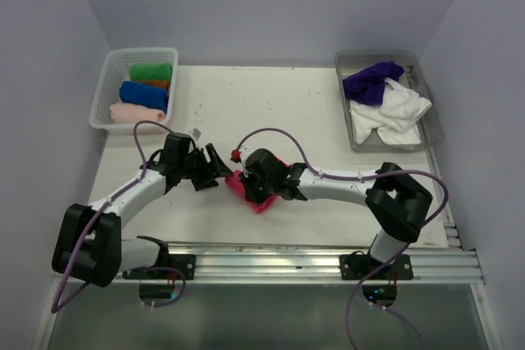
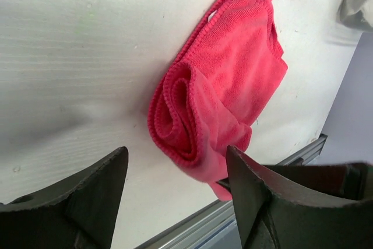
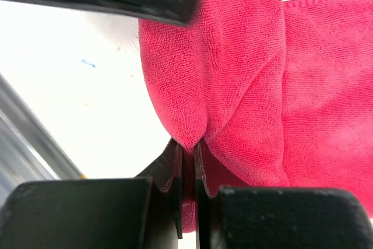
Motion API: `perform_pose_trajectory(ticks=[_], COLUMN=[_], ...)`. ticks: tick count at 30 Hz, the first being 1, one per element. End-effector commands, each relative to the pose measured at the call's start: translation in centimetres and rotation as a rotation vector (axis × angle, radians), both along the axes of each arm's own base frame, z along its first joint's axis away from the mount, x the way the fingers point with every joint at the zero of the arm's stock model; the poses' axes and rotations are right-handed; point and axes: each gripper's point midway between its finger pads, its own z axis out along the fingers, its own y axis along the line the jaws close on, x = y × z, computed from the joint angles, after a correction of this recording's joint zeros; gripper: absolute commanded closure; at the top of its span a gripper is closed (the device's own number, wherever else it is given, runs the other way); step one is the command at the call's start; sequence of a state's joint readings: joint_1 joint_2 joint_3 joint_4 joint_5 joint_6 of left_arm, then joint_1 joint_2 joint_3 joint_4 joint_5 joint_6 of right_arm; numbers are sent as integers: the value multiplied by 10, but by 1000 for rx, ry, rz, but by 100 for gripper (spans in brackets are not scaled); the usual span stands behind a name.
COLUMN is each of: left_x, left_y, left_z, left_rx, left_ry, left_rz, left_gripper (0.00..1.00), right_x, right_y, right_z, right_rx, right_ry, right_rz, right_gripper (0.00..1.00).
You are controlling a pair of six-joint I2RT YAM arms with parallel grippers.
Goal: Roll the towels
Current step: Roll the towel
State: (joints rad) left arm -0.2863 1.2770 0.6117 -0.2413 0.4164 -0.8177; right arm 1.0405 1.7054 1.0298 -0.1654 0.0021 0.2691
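Hot pink towel [image 1: 253, 193] lies part-rolled on worktop [image 1: 287, 104], centre-front, betw. the two arms. R pincer [image 3: 187, 148] is pinched tight on a fold of the towel's edge. L pincer [image 2: 176, 155] stands wide, fingers either side of the rolled end, not closed on it. Purple towel [image 1: 371, 81] & white towel [image 1: 394, 112] lie crumpled in grey tray [image 1: 426, 133], back R. Green towel [image 1: 152, 71], orange towel [image 1: 157, 84], blue towel [image 1: 143, 94] & pale pink towel [image 1: 135, 114] sit rolled in white lattice basket [image 1: 105, 100], back L.

1. Robotics lab test cell.
2. Plain partition walls [image 1: 271, 6] box in the white desk [image 1: 279, 104] ahead of the left tool [image 1: 215, 171].
3. Aluminium rail [image 1: 271, 256] along the desk's front edge carries both arm bases [image 1: 365, 265]; purple cables [image 1: 271, 132] run exposed.
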Motion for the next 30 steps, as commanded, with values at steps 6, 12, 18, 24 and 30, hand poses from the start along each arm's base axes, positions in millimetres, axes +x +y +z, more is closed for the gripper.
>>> perform_pose_trajectory(ticks=[6,12,18,24,30], left_x=[-1,-10,-9,2,19], left_y=[13,0,-13,-30,-41], left_z=[11,16,43,54,45], left_rx=[-1,-101,-189,-191,-163], left_ry=[-96,-190,-320,-343,-318], left_rz=[10,-49,-110,-158,-170], left_gripper=[40,64,73,76,76], right_x=[2,12,16,17,19], right_y=[13,12,2,-1,-4], right_z=[28,28,10,3,0], right_rx=[243,312,369,412,416], right_ry=[343,520,673,728,744], right_rz=[-27,-96,-143,-158,-166], right_gripper=[100,100,100,100,100])
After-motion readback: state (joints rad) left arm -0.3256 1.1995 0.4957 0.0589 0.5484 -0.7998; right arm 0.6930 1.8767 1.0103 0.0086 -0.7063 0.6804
